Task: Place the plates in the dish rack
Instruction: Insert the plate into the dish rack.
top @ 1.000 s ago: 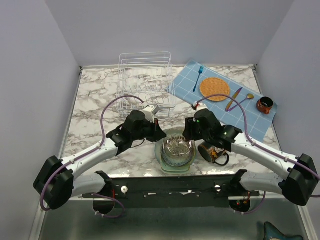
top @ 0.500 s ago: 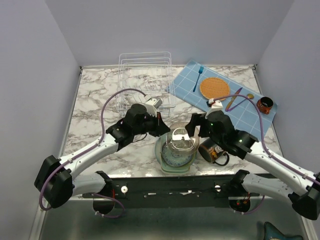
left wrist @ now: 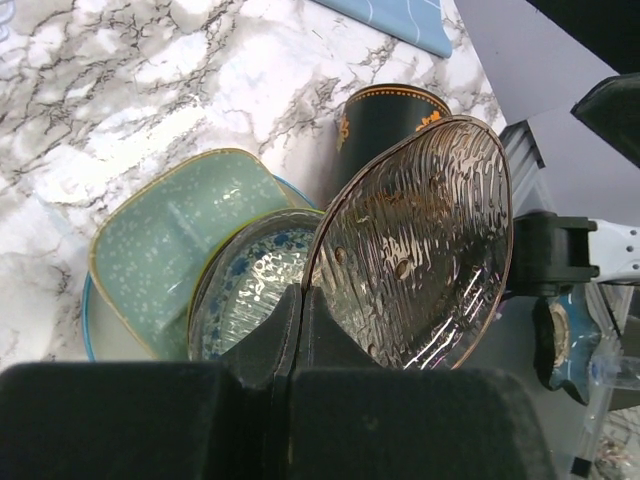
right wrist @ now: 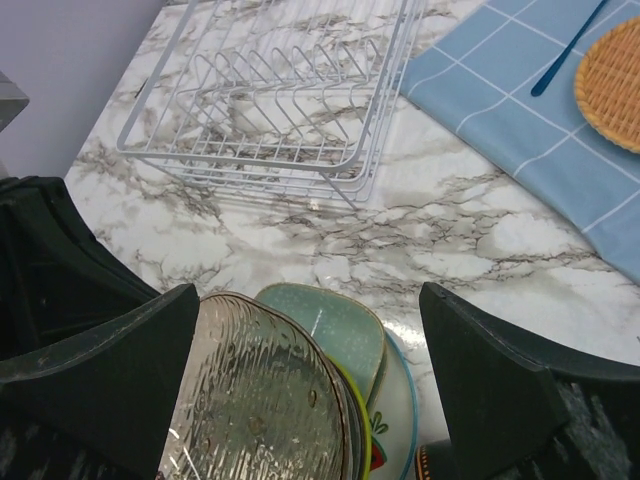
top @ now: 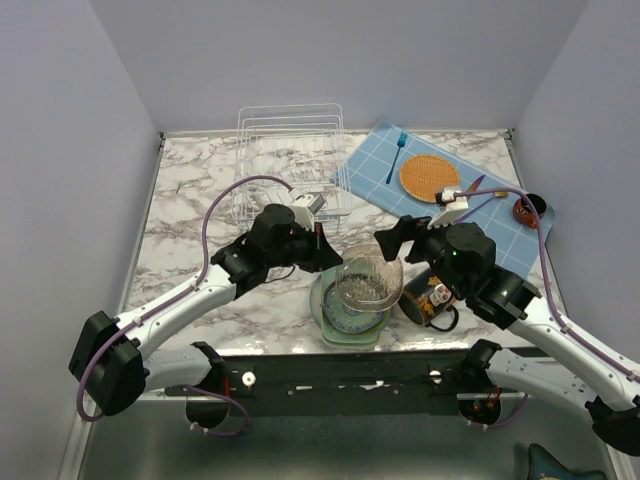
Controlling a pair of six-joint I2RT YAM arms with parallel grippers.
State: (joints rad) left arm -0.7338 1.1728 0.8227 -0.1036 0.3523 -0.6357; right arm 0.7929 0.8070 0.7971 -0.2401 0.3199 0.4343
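My left gripper (top: 335,258) (left wrist: 302,290) is shut on the rim of a brownish ribbed plate (top: 368,278) (left wrist: 420,250) and holds it tilted up on edge over the stack. Below it lie a teal-patterned plate (left wrist: 250,290), a yellow-rimmed one (right wrist: 360,420), a watermelon plate (right wrist: 395,420) and a mint-green rounded-square plate (top: 335,330) (left wrist: 170,240). Above the brownish plate's right side, my right gripper (top: 395,240) (right wrist: 308,300) stands wide open with nothing in it. The white wire dish rack (top: 290,160) (right wrist: 280,90) sits at the back left with no plates in it.
A black decorated mug (top: 425,300) (left wrist: 385,115) lies right of the stack. A blue checked cloth (top: 480,225) at the back right carries an orange woven mat (top: 429,177), a blue fork (top: 397,155), a knife, a spoon and a small brown cup (top: 530,210).
My right gripper opened, let go of the brownish plate and drew back up to the right. The left gripper lifted the plate.
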